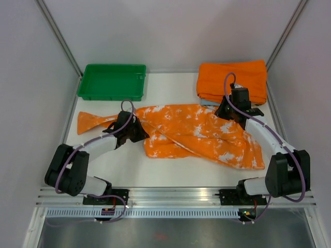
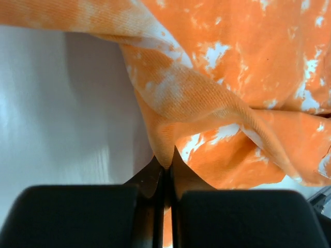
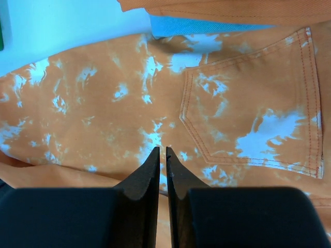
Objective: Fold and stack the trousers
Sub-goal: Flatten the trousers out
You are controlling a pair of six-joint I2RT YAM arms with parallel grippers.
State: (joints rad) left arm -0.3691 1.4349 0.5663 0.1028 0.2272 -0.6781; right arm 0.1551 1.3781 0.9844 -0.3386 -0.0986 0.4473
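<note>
While the trousers (image 1: 201, 134) are lying sprawled and unfolded just in front of the tray (image 1: 108, 97), the left gripper (image 2: 166, 160) is pinching a crease tight. The right gripper (image 3: 162, 152) is hovering barely parted, empty. Folding and stacking are both waiting.

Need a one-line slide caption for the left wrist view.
Left gripper shut on a bunched fold of the orange, white-splashed cloth trousers, white tabletop beside.

Patterned trousers (image 1: 196, 132): one
Green tray (image 1: 113, 81): one
Plain orange folded cloth (image 1: 232, 77): one
Light blue folded cloth (image 3: 207, 27): one
Grippers: two, left gripper (image 2: 166, 164) and right gripper (image 3: 162, 155)
</note>
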